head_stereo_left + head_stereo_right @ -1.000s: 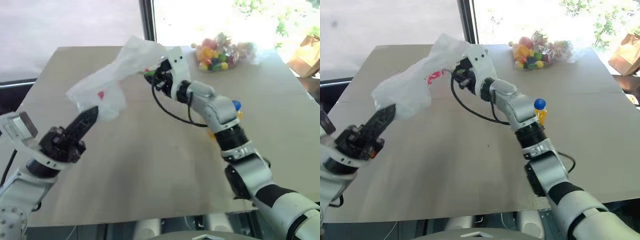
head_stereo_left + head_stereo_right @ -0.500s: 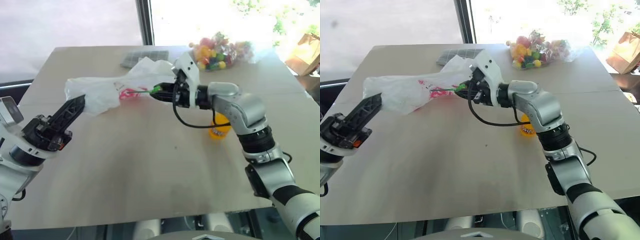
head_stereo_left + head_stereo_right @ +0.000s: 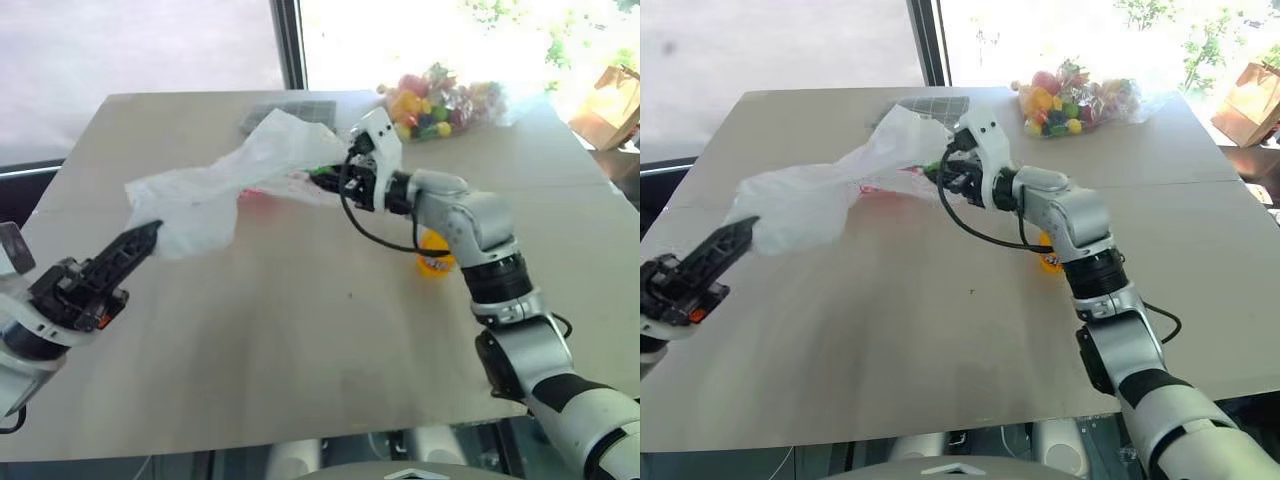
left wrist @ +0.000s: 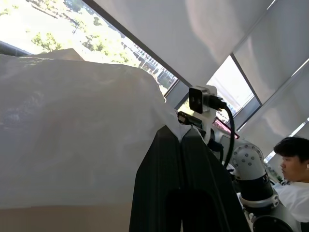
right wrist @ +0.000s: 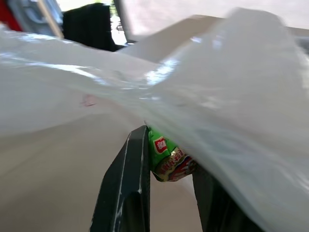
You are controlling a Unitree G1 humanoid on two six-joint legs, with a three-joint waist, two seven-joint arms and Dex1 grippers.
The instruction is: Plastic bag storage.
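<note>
The plastic bag (image 3: 215, 190), thin, white and crinkly with red print, hangs stretched above the table between both grippers. My left gripper (image 3: 150, 232) at the near left is shut on the bag's lower end; its black fingers (image 4: 166, 159) are pressed together under the film (image 4: 72, 130). My right gripper (image 3: 335, 180) at mid-table is shut on a small green packet (image 5: 166, 157), pinched between its fingers (image 5: 137, 164), with the bag's film (image 5: 231, 96) draped over them.
An orange bottle (image 3: 435, 255) stands on the table (image 3: 300, 340) just behind my right forearm. A clear bag of colourful sweets (image 3: 440, 100) and a grey gridded mat (image 3: 290, 112) lie at the far edge. A brown paper bag (image 3: 610, 105) stands beyond the table's right side. A person (image 4: 294, 164) is nearby.
My left gripper has drawn back toward the table's left edge with its end of the bag. The right gripper came down from its raised position and the wrist rolled.
</note>
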